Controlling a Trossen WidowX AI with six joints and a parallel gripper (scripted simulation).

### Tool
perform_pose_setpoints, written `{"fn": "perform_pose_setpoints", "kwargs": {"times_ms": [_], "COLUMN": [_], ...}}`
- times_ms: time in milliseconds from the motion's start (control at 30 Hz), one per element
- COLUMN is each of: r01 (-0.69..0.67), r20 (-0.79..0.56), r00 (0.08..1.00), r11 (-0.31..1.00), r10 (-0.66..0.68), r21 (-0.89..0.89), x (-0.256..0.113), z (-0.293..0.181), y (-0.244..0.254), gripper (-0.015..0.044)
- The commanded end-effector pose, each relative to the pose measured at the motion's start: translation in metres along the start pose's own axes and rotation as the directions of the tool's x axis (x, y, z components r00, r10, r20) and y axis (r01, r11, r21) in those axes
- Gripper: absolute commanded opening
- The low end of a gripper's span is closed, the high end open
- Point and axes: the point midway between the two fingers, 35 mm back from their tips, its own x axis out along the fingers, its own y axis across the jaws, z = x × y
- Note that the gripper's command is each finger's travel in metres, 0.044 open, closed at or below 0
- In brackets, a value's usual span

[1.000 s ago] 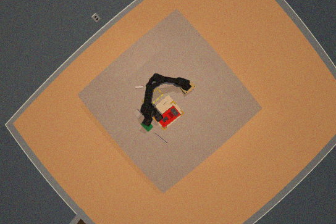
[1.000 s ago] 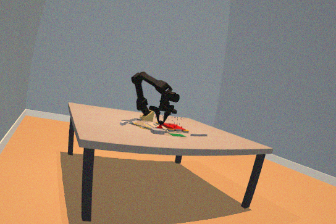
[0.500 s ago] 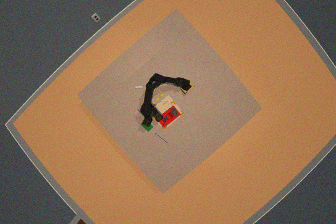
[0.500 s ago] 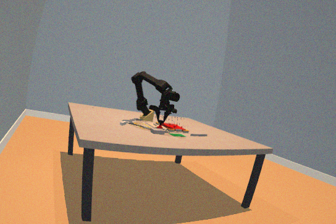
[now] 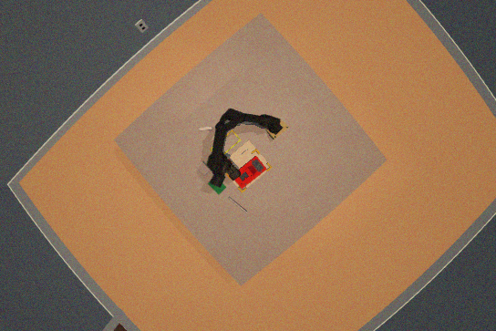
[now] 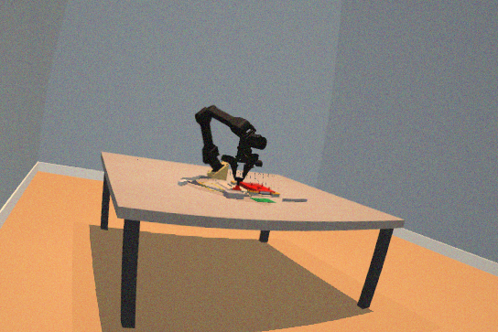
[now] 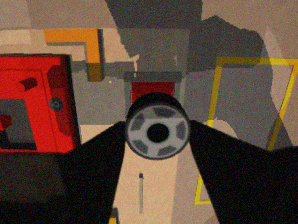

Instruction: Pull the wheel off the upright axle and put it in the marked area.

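Observation:
My gripper (image 6: pixel 238 179) (image 7: pixel 156 127) points down and is shut on the wheel (image 6: pixel 239 182) (image 7: pixel 172 131), a dark tyre with a grey spoked hub, one finger on each side. The wheel is flat between the fingertips, just above a red block (image 6: pixel 237 187) (image 7: pixel 152 89) set in a grey frame. The hub's centre shows dark; the axle is hidden, and I cannot tell whether its tip is still inside the hub. The marked area (image 5: pixel 240 139) (image 7: pixel 255 61) is a yellow outline on the table, right of the wheel in the wrist view. In the top view the arm hides the wheel.
A red panel (image 5: pixel 242 183) (image 7: pixel 52 137) lies left of the wheel in the wrist view, with an orange bracket (image 7: pixel 92 50) near it. A green square (image 5: pixel 219 188) (image 6: pixel 263 200), a thin grey bar (image 5: pixel 238 204) (image 6: pixel 295 199) and a white piece (image 5: pixel 205 129) lie around on the table.

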Motion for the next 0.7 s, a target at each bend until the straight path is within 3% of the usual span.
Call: {"fn": "perform_pose_setpoints", "kwargs": {"times_ms": [0, 667], "r01": [-0.007, -0.007], "r20": [0.010, 0.011], "r00": [1.000, 1.000], "r11": [1.000, 1.000], "r10": [0.007, 0.006], "r21": [0.005, 0.005], "x": [-0.0051, -0.0118], "z": [0.0009, 0.0006], "y": [0.0007, 0.0007], "gripper": [0.0000, 0.0000]}}
